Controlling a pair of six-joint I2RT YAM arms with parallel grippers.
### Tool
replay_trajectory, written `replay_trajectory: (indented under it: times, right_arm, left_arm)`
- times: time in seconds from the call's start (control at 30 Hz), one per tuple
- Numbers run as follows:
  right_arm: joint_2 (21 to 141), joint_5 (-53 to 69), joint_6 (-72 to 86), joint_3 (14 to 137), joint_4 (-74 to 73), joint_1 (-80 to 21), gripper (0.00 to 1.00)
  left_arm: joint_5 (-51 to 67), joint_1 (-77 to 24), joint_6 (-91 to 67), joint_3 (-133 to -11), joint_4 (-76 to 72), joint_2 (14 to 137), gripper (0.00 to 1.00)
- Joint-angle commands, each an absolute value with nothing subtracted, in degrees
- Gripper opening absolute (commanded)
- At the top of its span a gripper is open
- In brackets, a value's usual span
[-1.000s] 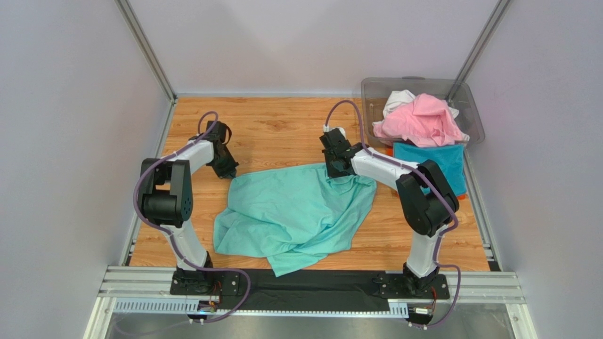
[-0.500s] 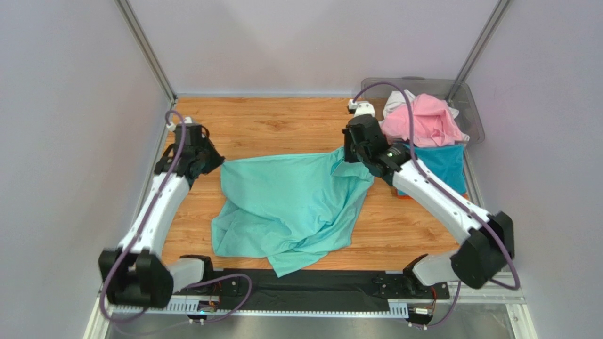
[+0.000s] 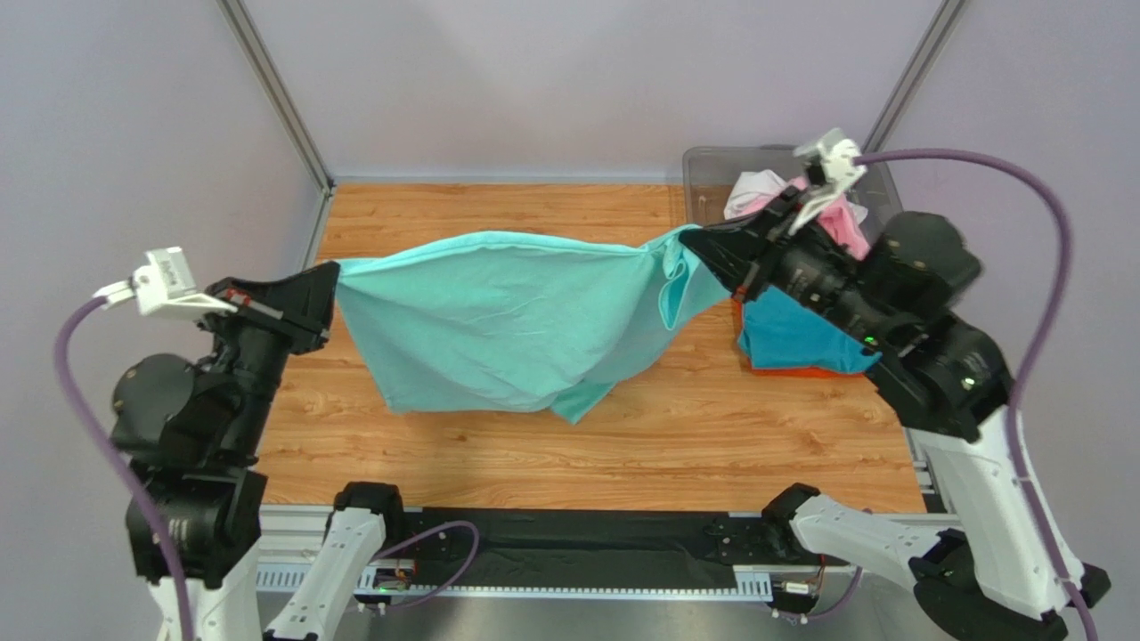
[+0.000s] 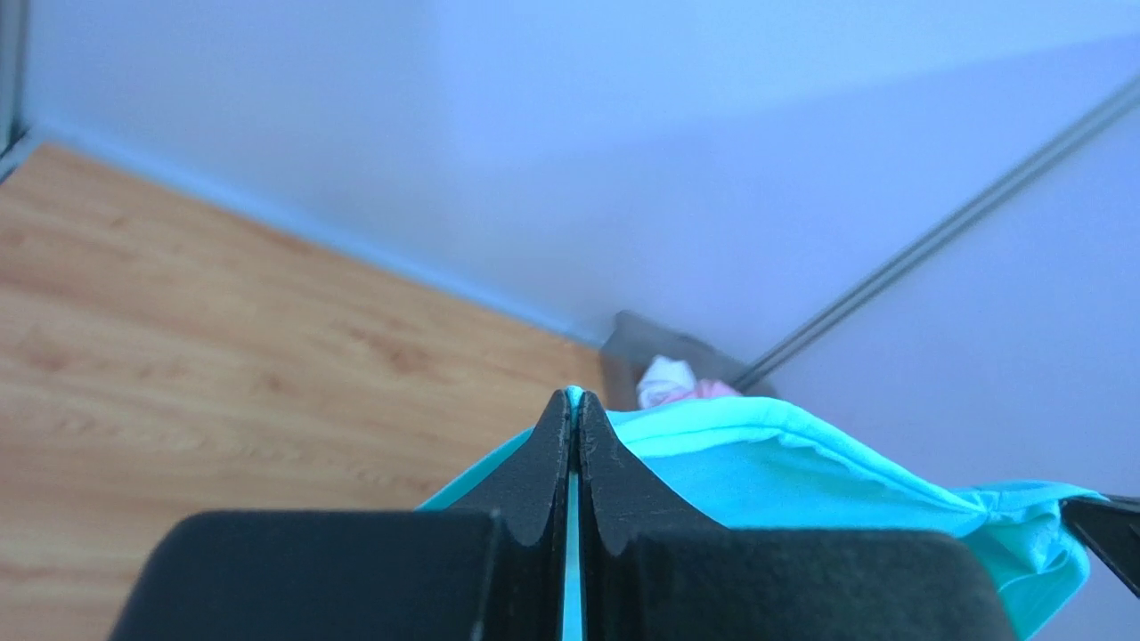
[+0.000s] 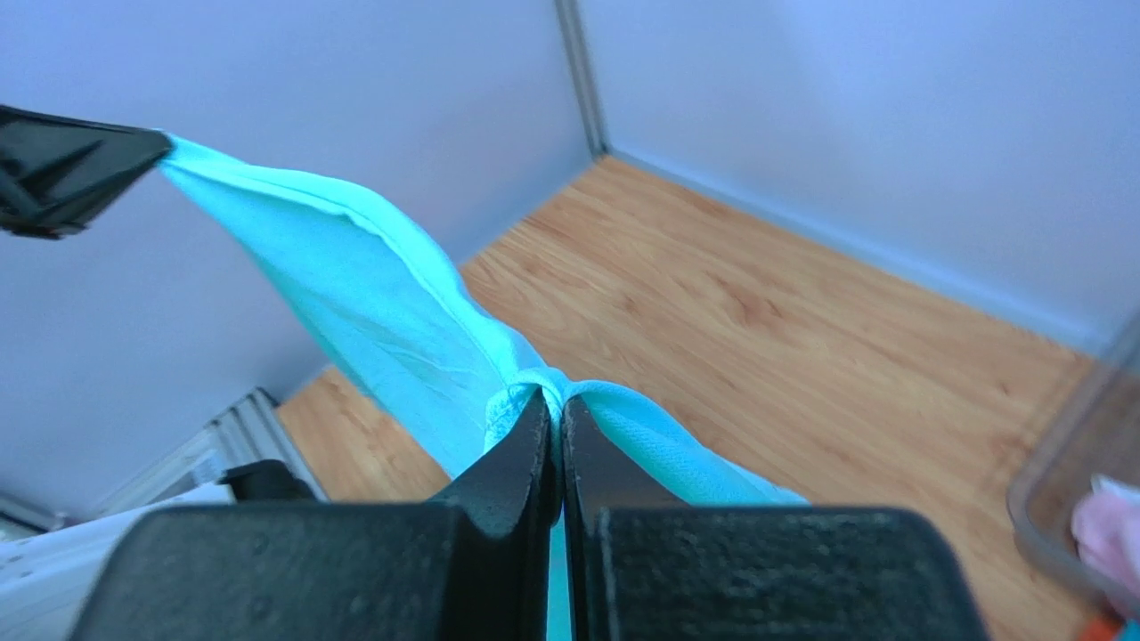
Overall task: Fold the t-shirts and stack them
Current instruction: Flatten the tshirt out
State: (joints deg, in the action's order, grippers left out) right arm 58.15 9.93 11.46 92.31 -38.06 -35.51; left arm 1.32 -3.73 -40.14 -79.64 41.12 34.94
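The mint green t-shirt [image 3: 509, 321] hangs stretched in the air above the table between both grippers. My left gripper [image 3: 325, 285] is shut on its left end; the cloth shows between the closed jaws in the left wrist view [image 4: 749, 468]. My right gripper [image 3: 699, 246] is shut on its right end, where the cloth [image 5: 388, 307] bunches at the fingertips. The pink t-shirt [image 3: 840, 221] and a white one [image 3: 752, 191] lie in the bin. The teal blue t-shirt [image 3: 792, 334] lies on an orange one [image 3: 749, 365] at the right.
The clear grey plastic bin [image 3: 709, 167] stands at the back right corner of the wooden table [image 3: 535, 221]. Grey walls and metal frame posts [image 3: 274, 94] enclose the table. A black strip runs along the front edge [image 3: 576, 528].
Both arms have risen high and spread apart, lifting the mint green shirt off the table and stretching it in the air; before, it lay crumpled on the wood.
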Motion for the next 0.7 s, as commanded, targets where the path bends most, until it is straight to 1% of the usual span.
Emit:
replay_trajectory:
  times: [0.0,0.03,0.1,0.13,0.2,0.23,0.33,0.4,0.53,0.6,0.63,0.67]
  right_arm:
    - [56.86,20.82,11.25,101.05,-41.57,-35.77,0.0]
    - [56.95,21.7,12.03,105.25,-42.79,-35.77,0.0]
    - [57.22,22.76,12.83,109.32,-43.42,-35.77,0.0]
    - [57.3,25.11,13.79,112.47,-42.9,-35.68,0.0]
    - [57.83,28.02,15.46,114.95,-42.37,-35.77,0.0]
    - [58.27,31.69,15.9,116.7,-42.19,-35.77,0.0]
    - [60.37,34.53,17.66,122.16,-42.63,-35.77,0.0]
    - [61.78,33.58,17.4,124.8,-43.06,-35.77,0.0]
    - [64.15,27.62,14.16,125.42,-43.42,-35.77,0.0]
    - [66.43,24.45,11.45,123.85,-43.24,-35.68,0.0]
    - [67.4,20.78,10.64,123.14,-42.98,-35.68,0.0]
    - [68.46,18.39,10.2,122.18,-42.72,-35.68,0.0]
  left_arm:
    - [7.98,-3.78,-38.5,-90.06,44.03,36.12,0.0]
    - [8.35,-3.78,-38.15,-95.22,44.56,37.08,0.0]
    - [8.87,-3.78,-37.88,-100.35,46.22,38.14,0.0]
    - [9.22,-3.78,-37.71,-104.98,46.93,39.1,0.0]
    - [10.72,-3.78,-37.44,-108.44,47.81,39.81,0.0]
    - [11.24,-3.78,-37.44,-110.63,47.73,39.9,0.0]
    - [11.34,-3.78,-37.88,-112.49,47.72,40.34,0.0]
    - [10.64,-3.69,-37.88,-113.55,47.64,41.04,0.0]
    - [10.11,-3.78,-36.65,-113.47,47.64,43.58,0.0]
    - [7.22,-3.78,-35.43,-111.81,47.99,45.17,0.0]
    - [5.47,-3.69,-35.07,-108.93,47.99,45.87,0.0]
    - [1.88,-3.69,-34.55,-107.33,47.99,46.75,0.0]
